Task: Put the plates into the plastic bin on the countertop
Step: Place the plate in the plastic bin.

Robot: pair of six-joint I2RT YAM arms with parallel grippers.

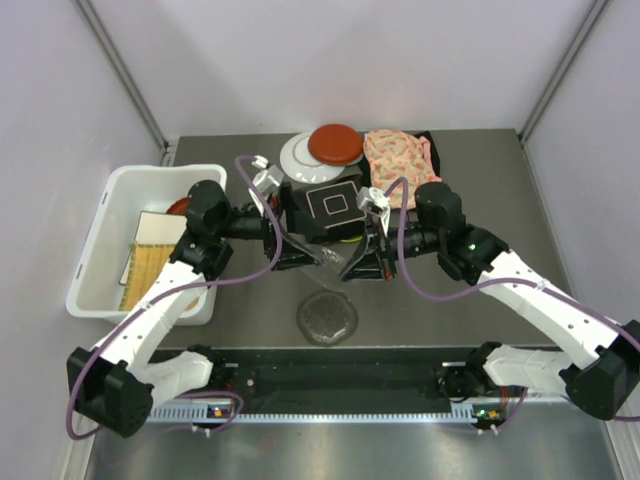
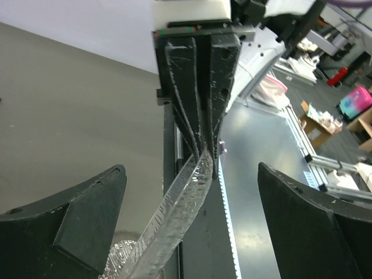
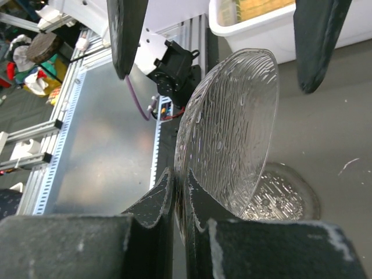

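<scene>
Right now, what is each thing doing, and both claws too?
glass plate: held upright on edge
right gripper: shut on the glass plate's rim
left gripper: open, straddling that plate
second glass plate: flat on the countertop
plastic bin: holds a yellow woven plate
red plate: overlapping a white plate

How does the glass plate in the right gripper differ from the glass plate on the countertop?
The held plate stands on edge in the air; the other plate lies flat on the countertop. The right gripper pinches the held plate's rim; nothing touches the other. Both are round, clear, textured glass.
</scene>
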